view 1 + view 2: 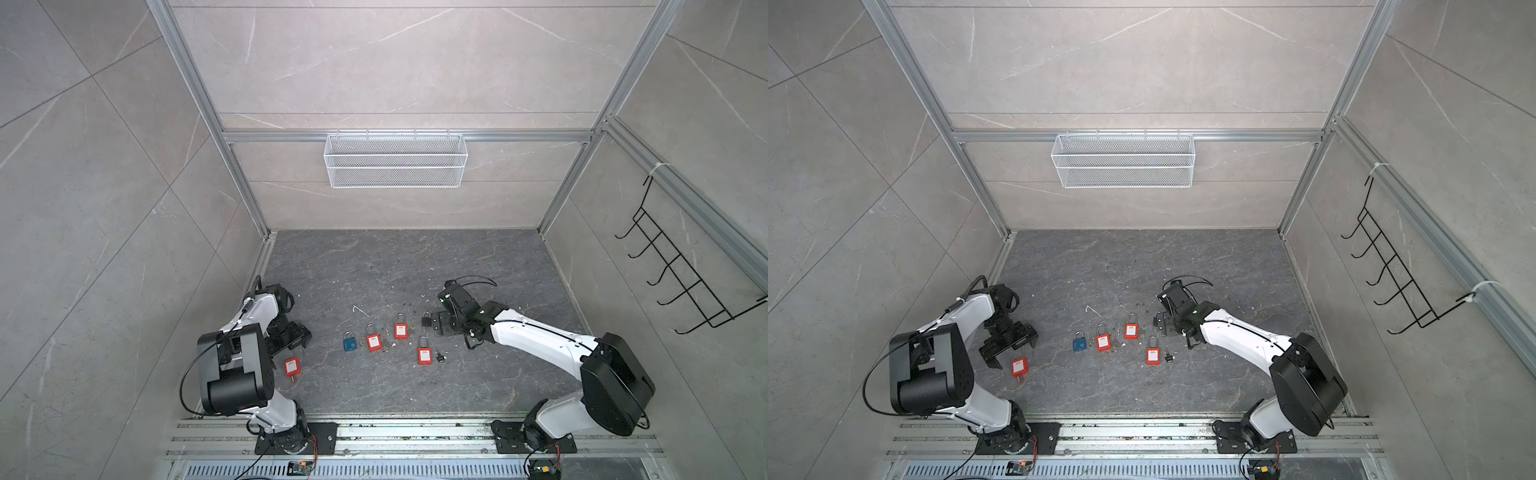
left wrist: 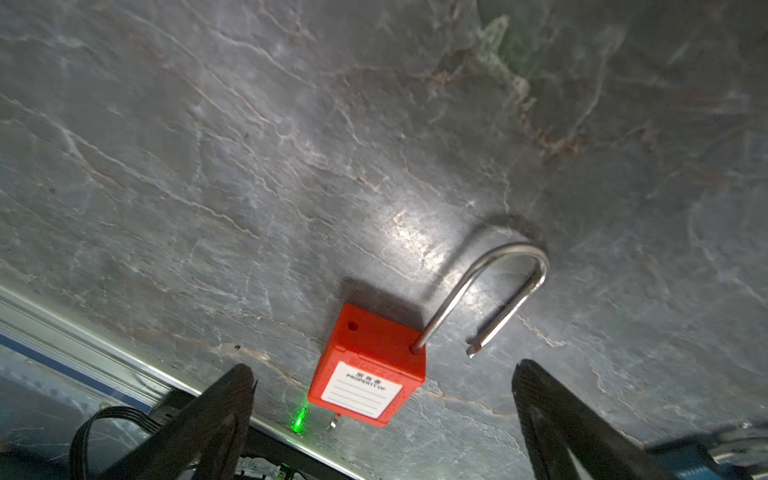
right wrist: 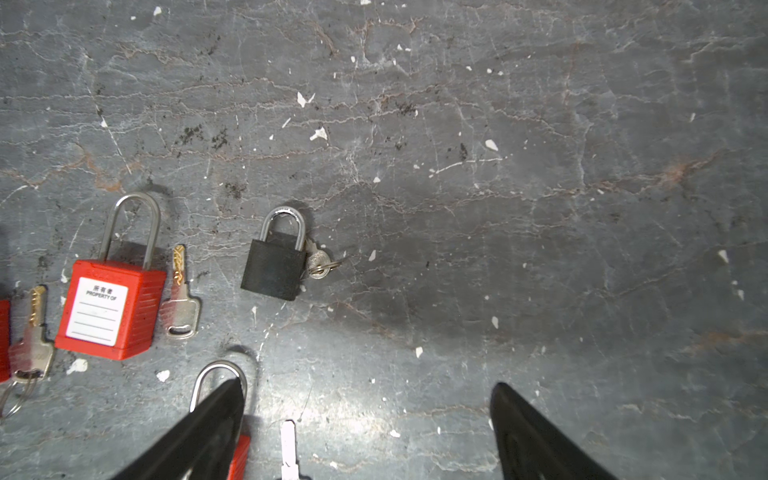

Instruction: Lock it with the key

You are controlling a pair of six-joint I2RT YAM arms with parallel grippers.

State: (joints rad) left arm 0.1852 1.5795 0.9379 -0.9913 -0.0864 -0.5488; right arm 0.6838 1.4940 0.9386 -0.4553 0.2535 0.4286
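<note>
- The red padlock (image 2: 368,378) lies flat on the table (image 1: 374,270), at about 8 o'clock from the blue padlock (image 1: 349,343) in a top view. Its shackle (image 2: 498,270) is swung out with the free end clear of the body, so it is not yet locked.
- A metal stub at its base looks like the key (image 2: 334,423) seated in the cylinder, though the left wrist view shows too little of it to be sure.
- The left gripper (image 2: 384,365) hovers just above this padlock, jaws wide apart and holding nothing.
- The right gripper (image 3: 369,382) hangs low over the table, jaws apart and empty, with the black padlock (image 3: 272,270) just beside it at 9 o'clock in both top views.
- The step in hand seems to be the approach, before any grasp.
- Next, one gripper would likely need to pin the red body while the shackle is turned back over its hole and pressed home. Then comes a fine pinch on the small key to turn it.
</note>
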